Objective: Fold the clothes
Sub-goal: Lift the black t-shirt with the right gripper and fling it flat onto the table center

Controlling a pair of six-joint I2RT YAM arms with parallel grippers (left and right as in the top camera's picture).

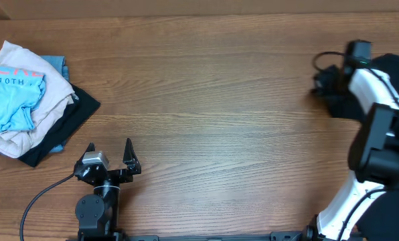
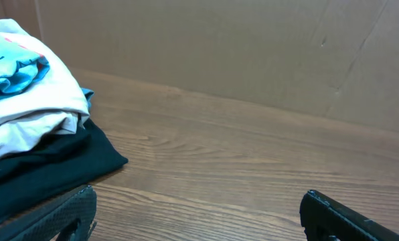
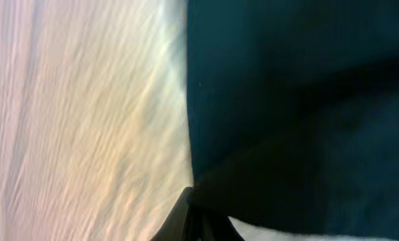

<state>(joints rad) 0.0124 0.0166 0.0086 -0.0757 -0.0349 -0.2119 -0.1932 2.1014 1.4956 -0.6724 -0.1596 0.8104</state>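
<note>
Wooden table (image 1: 219,100): right fingers (image 3: 189,217) clamp the black T-shirt (image 3: 286,100); left fingers (image 1: 110,147) gape, far off.

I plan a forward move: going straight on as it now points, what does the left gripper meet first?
The way looks free: the left gripper faces bare wooden table up to the brown wall. A corner of the black garment lies left, perhaps near one jaw.
</note>
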